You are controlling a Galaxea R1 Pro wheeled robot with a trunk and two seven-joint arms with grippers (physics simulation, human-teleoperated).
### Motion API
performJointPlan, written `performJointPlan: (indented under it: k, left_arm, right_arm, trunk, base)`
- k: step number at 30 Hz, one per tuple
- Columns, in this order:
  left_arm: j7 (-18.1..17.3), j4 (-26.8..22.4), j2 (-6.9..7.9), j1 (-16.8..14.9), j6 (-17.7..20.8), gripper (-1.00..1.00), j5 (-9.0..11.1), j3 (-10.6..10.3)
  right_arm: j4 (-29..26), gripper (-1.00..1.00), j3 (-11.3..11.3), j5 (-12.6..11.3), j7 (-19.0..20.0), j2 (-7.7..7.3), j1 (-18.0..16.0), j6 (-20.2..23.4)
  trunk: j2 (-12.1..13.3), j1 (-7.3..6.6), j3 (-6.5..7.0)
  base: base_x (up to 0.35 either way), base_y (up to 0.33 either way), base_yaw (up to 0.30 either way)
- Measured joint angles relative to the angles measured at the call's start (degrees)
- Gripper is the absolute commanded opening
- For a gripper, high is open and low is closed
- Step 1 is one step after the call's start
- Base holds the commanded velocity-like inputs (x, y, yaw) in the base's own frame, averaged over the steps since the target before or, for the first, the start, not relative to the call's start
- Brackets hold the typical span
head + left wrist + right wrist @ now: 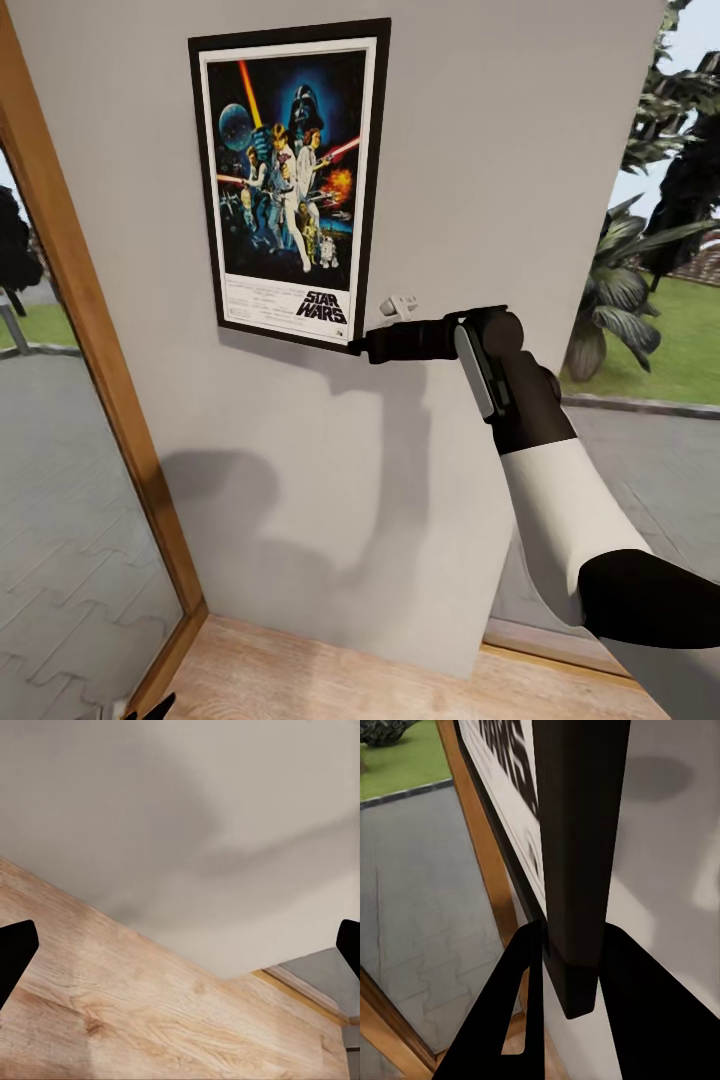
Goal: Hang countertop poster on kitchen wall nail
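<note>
Grey wall (pixel 480 150) has the poster (pixel 290 180) held just off it, upright, tilted a touch. Your right gripper (pixel 362 346) is pinching the poster's lower right corner; the right wrist view shows the black frame edge (pixel 577 870) wedged between the two fingers (pixel 521 1020). Your left gripper (pixel 180 945) is spread wide, pointing at wood floor (pixel 150 1012) by the wall's base.
</note>
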Motion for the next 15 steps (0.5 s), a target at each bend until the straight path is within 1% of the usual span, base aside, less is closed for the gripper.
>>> performJointPlan:
  k: [3, 15]
  left_arm:
    - [0.0, 0.0, 0.00, 0.0, 0.0, 1.00, 0.0, 0.0]
    - [0.0, 0.0, 0.00, 0.0, 0.0, 1.00, 0.0, 0.0]
  right_arm:
    - [0.0, -1.00, 0.0, 0.0, 0.0, 0.00, 0.0, 0.0]
    - [-0.2, -1.00, 0.0, 0.0, -0.1, 0.02, 0.0, 0.0]
  trunk:
    - [0.0, 0.00, 0.00]
    - [0.0, 0.00, 0.00]
  base:
    - [0.021, 0.066, 0.000]
    - [0.001, 0.002, 0.000]
